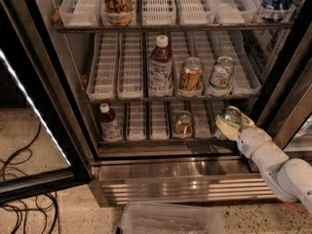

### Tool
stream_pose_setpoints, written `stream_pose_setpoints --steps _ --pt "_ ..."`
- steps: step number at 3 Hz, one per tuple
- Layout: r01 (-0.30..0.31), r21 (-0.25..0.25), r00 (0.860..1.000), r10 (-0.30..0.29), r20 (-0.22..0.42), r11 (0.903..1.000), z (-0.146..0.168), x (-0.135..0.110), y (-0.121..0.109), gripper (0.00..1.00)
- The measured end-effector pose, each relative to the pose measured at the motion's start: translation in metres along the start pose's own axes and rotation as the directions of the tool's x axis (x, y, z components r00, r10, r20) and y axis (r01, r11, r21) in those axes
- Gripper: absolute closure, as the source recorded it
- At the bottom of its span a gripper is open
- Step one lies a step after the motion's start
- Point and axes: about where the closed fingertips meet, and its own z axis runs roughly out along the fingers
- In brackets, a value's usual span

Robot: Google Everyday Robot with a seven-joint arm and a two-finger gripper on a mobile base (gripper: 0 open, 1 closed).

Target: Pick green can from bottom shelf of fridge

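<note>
In the camera view, the green can (232, 113) is held at the far right end of the bottom shelf (144, 126) of the fridge (185, 180). It is tilted and lifted out of its lane, with its silver top facing up and a little towards the camera. The end effector (232, 125) is right at the can, reaching in from the lower right, and the white arm (273, 159) trails back out across the steel base. The can's long axis is tilted, and the end effector meets its middle from the front and sides, so nothing separates the two. Pale pads (222, 126) sit against the can's left side and wrap towards its right. As far as this angle shows, the end effector looks closed on the can, holding it around the middle of the body. A copper-brown can (183, 123) stands well apart to the left in a neighbouring lane. The way out appears to lie towards the camera and to the right, back along the arm, passing beneath the rack above.
</note>
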Motion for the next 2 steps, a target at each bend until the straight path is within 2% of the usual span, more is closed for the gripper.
stream_pose_setpoints --steps 1,2 --pt "-0.056 -0.132 0.993 0.041 -0.113 0.9897 -0.009 0.003 0.016 1.0" --pt "-0.067 -0.198 0.988 0.038 -0.149 0.9779 -0.018 0.011 0.03 1.0"
